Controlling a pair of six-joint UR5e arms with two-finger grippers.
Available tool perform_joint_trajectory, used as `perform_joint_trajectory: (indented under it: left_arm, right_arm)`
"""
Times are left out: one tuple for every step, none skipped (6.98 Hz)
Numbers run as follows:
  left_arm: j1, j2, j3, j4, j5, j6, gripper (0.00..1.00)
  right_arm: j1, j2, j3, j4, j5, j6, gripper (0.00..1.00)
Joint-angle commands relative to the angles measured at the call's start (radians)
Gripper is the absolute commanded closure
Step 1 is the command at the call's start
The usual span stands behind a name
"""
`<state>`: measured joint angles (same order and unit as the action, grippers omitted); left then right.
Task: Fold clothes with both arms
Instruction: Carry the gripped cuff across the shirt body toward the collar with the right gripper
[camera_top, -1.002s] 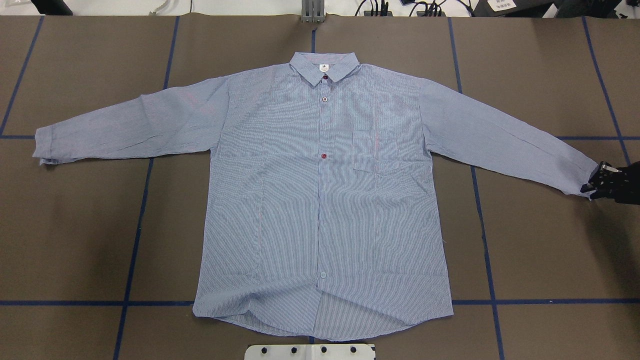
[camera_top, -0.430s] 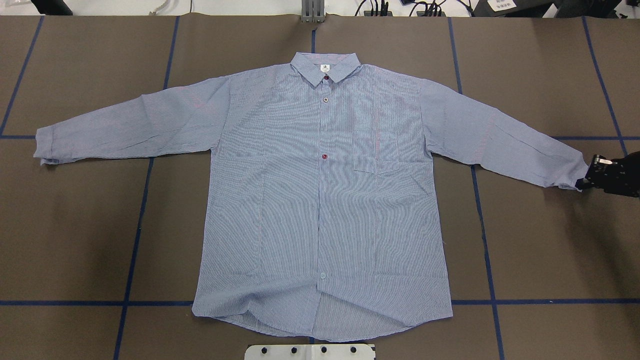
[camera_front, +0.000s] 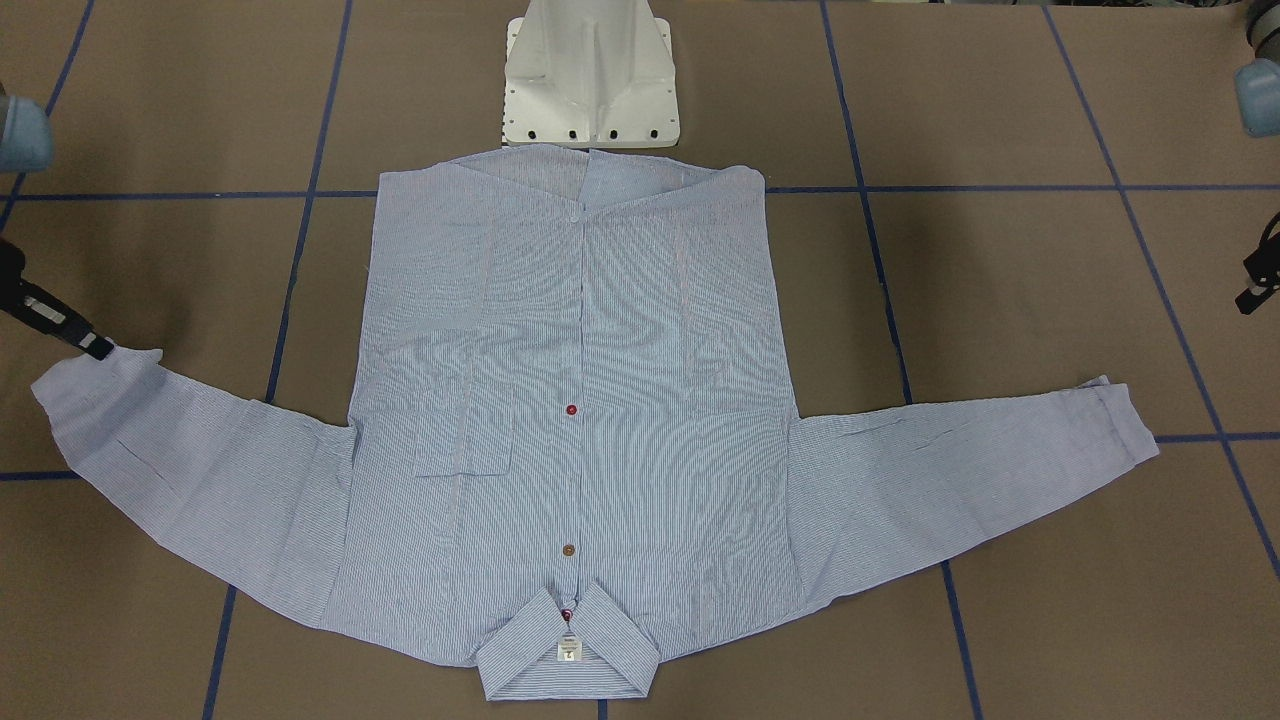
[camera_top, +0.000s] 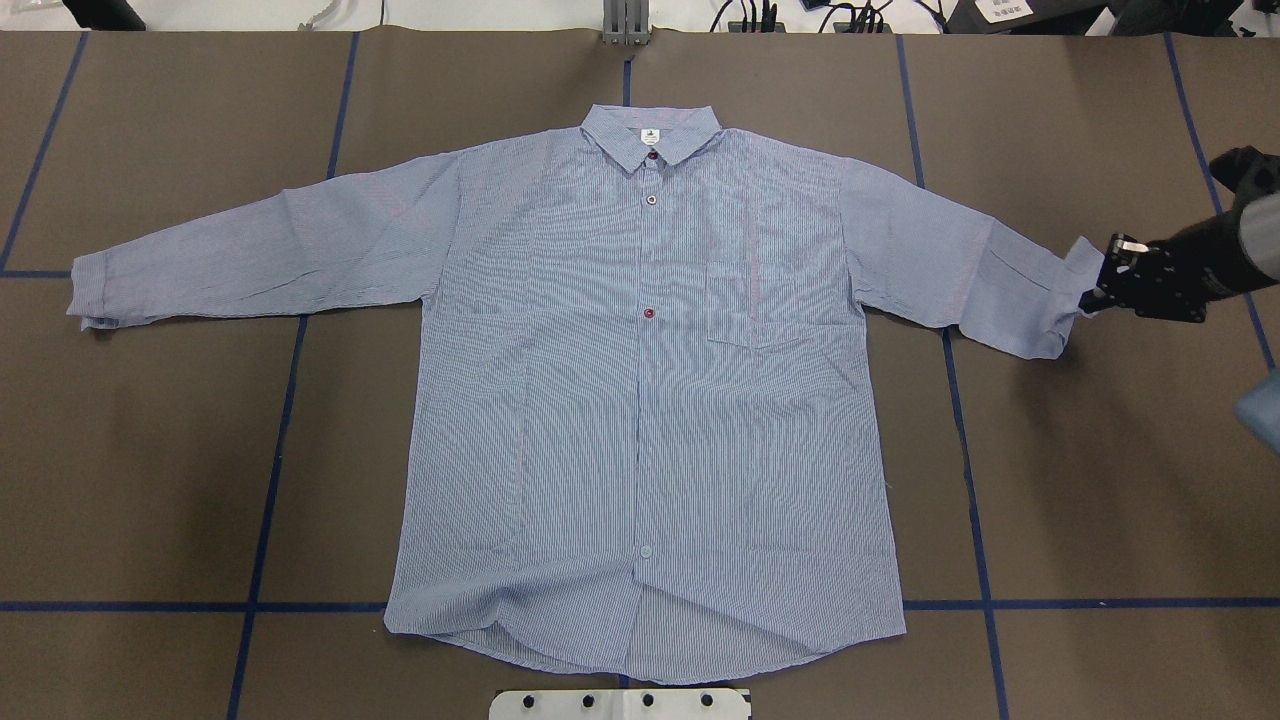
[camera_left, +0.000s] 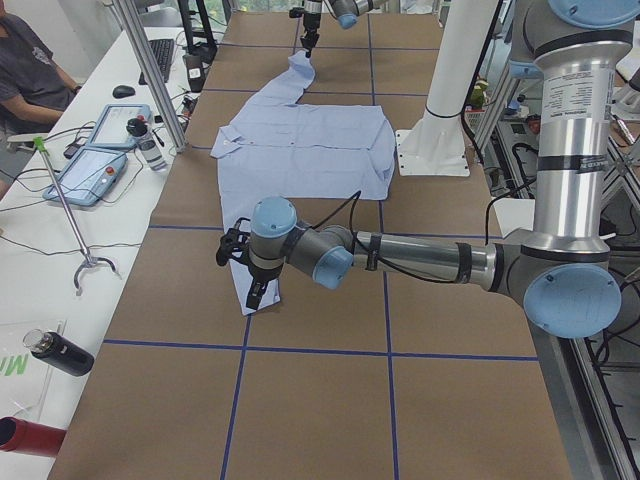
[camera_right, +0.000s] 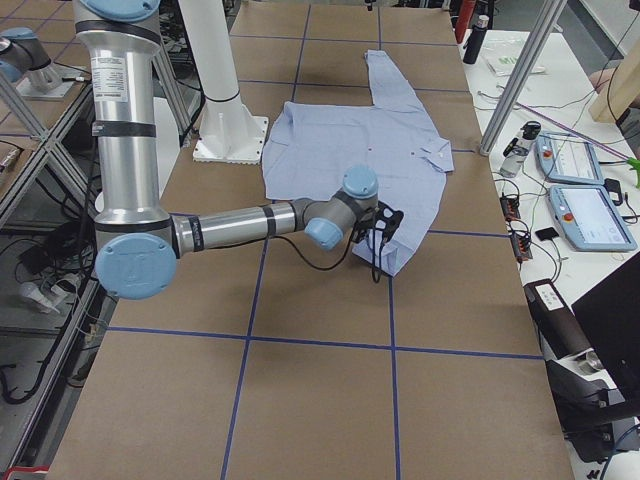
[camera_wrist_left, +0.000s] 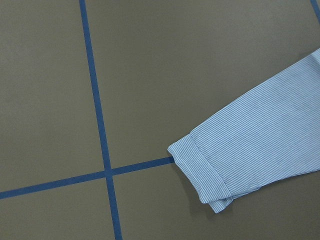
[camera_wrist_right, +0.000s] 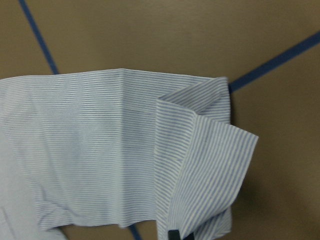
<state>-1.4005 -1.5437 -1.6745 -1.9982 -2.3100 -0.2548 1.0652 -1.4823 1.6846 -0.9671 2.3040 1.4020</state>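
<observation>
The light blue striped shirt (camera_top: 640, 400) lies face up and spread flat on the brown table, collar at the far side. My right gripper (camera_top: 1096, 296) is shut on the right sleeve's cuff (camera_top: 1072, 285), lifted off the table with the sleeve end doubled back; the right wrist view shows the folded cuff (camera_wrist_right: 210, 165). The left sleeve lies stretched out with its cuff (camera_top: 90, 295) flat. My left gripper (camera_left: 252, 292) hovers near that cuff (camera_wrist_left: 200, 170); the left wrist view shows no fingers, but the gripper is open.
The white pedestal base (camera_front: 590, 80) stands at the shirt's hem. Blue tape lines (camera_top: 270, 480) grid the table. A side desk with tablets (camera_left: 95, 160), a bottle (camera_left: 60, 352) and a seated person (camera_left: 30, 60) runs along the far edge.
My right gripper has raised the right cuff and carried it inward toward the shirt's body and farther from the robot; the sleeve end now folds back. The rest of the shirt has not moved.
</observation>
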Motion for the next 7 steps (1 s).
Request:
perform_joint_trajectory:
  left_arm:
    - [0.0,-0.001,-0.001,-0.001,0.0,0.002,0.0]
    - [0.0,-0.001,-0.001,-0.001,0.0,0.003,0.0]
    - [0.0,-0.001,-0.001,-0.001,0.0,0.002,0.0]
    - [0.0,0.001,-0.002,-0.001,0.0,0.002,0.0]
    - [0.0,0.001,-0.001,0.001,-0.027,0.002,0.0]
    - [0.0,0.001,-0.005,0.003,-0.044,0.0,0.0]
    - [0.0,0.001,-0.007,0.003,-0.045,0.0,0.0]
  right_arm:
    - [-0.048,0.298,0.0,-0.286,-0.014,0.0,1.0]
    - [-0.092,0.418,-0.005,-0.405,-0.071,0.0,1.0]
    - [-0.144,0.494,-0.019,-0.454,-0.137,0.002,1.0]
    - [-0.172,0.552,-0.051,-0.461,-0.162,0.003,1.0]
    - [-0.197,0.624,-0.113,-0.461,-0.17,0.006,1.0]
    - [-0.244,0.733,-0.217,-0.457,-0.204,0.067,1.0]
    - [-0.292,0.826,-0.311,-0.447,-0.277,0.102,1.0]
